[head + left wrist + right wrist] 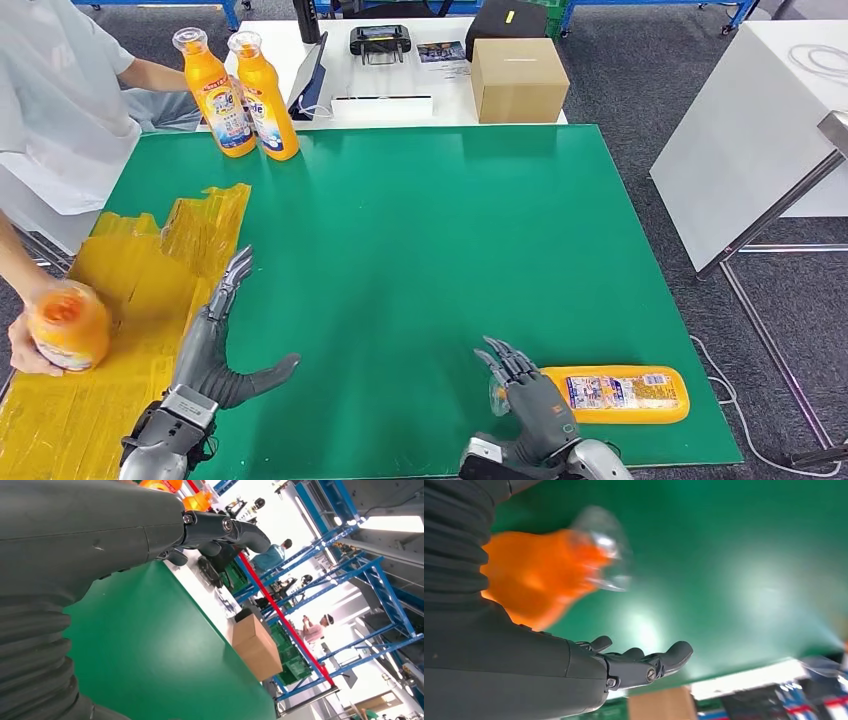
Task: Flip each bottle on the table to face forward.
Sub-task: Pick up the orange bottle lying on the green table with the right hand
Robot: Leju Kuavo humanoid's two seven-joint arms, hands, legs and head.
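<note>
The lying bottle [625, 393] rests on the green tabletop [450, 250] at five o'clock, neck under the right hand [530, 400], whose fingers are apart and hold nothing. Close around the neck, then roll it label-forward. Left hand [215, 350] hovers spread at seven o'clock.

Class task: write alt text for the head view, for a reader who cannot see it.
An orange bottle lies on its side on a green table, beside the robot's open right hand. The open left hand hovers at the table's left. Two bottles stand at the far corner, and a person holds another.
</note>
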